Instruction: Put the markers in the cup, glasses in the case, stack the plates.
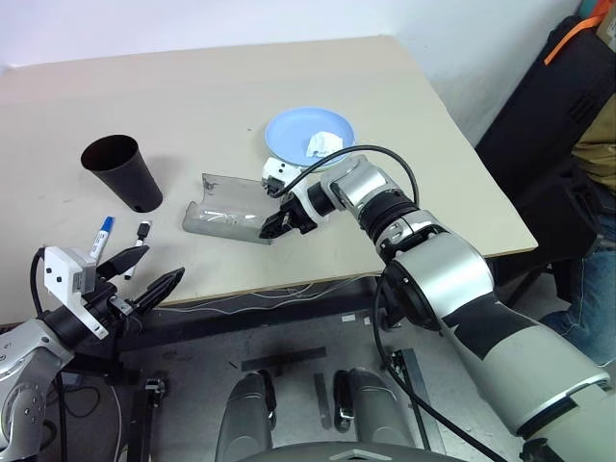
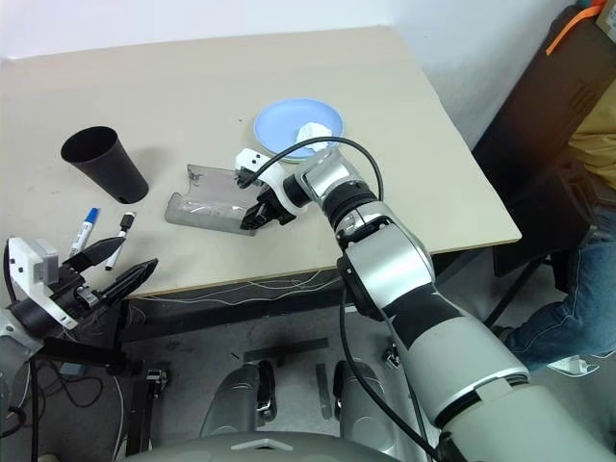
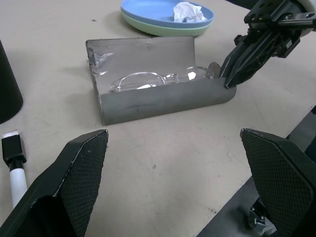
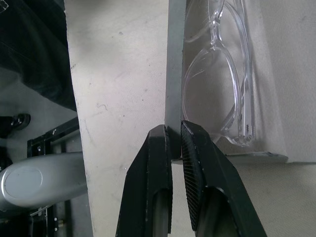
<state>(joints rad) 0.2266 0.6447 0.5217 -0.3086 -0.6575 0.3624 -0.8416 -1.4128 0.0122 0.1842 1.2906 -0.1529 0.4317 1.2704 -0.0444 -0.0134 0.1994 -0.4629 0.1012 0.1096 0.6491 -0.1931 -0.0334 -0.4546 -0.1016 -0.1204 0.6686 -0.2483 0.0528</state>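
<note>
Right end effector (image 4: 172, 140) has its two black fingers pinched on the near wall of the grey case (image 1: 226, 214), at the end of the case nearest the plates. That case lies open on the beige desk (image 1: 241, 87), its lid tilted up behind, and the clear glasses (image 3: 158, 79) rest inside it, one lens just beyond the pinching fingertips. Behind the right end effector, the light blue plate (image 1: 298, 130) sits stacked on the pale green plate (image 3: 148, 28), with a crumpled white tissue (image 1: 324, 143) lying on top.

Left end effector (image 3: 175, 163) hovers at the desk's near edge with its fingers spread wide and nothing between them, pointing toward the case and well apart from it. Just beside it lie the two markers, the blue-capped marker (image 1: 102, 236) and the black-capped marker (image 1: 141, 236), side by side on the desk. Beyond them, the black cup (image 1: 123, 171) stands upright and apart from the case.

A white wall rises behind the desk, and cables hang along its near edge. At the right, past the desk, a person in jeans (image 2: 563, 308) sits by a black bag (image 1: 558, 106).
</note>
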